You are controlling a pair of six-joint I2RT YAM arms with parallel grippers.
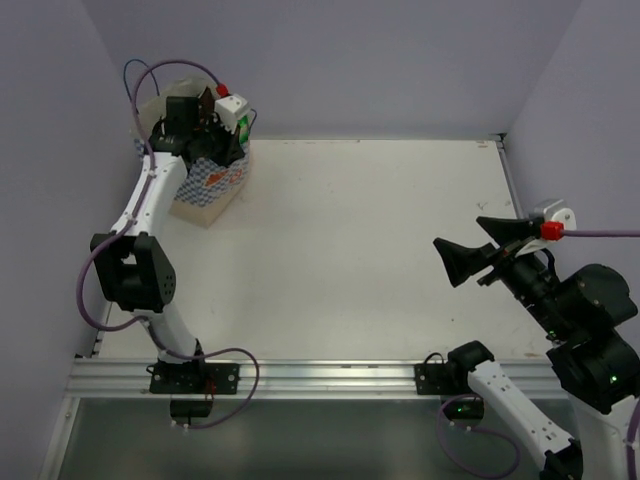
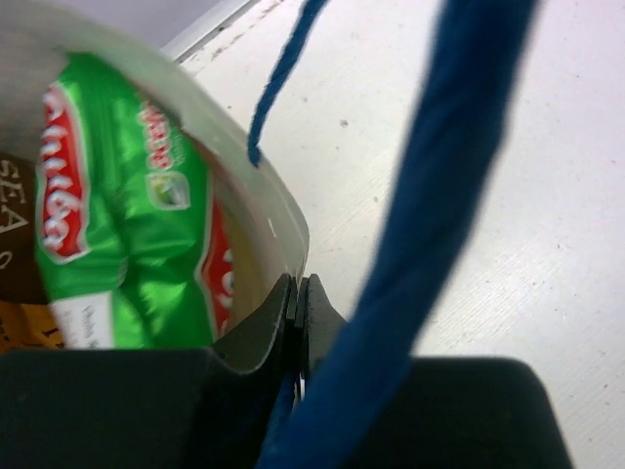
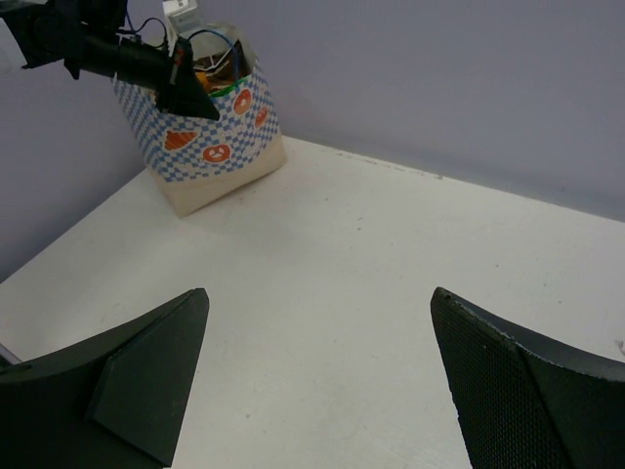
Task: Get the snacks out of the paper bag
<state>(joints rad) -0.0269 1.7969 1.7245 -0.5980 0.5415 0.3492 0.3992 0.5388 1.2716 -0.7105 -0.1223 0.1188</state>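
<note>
While your left gripper (image 2: 299, 291) has its two jaws pressed together on the rim of the paper bag (image 1: 208, 182), the bag stands upright in the far left corner of the table (image 1: 380, 260). I judge that this pinch is there to drag the bag by its rim toward the middle of the table. It is not a grasp on a snack. One blue cord handle (image 2: 439, 195) hangs across the left wrist view, just beside the closed jaws. It could catch on them, so mind it.

Inside the bag, none of the snacks that you can see is out yet. The green-and-white packet (image 2: 127, 225) lies against the inner wall, just behind the pinched rim, and it is the nearest one. Beyond it a dark brown packet (image 2: 14, 230) shows at the left edge of that view, with a bit of the orange-yellow packet (image 2: 20, 334) below it. A second brown packet I cannot find in these views.

Your right gripper (image 3: 317, 293) hovers wide open and empty over the right side of the table, well apart from the bag and facing toward it. As I judge it, this arm is the free one for the picking. It needs to cross the table and come down into the open mouth, for the green-and-white packet first.
</note>
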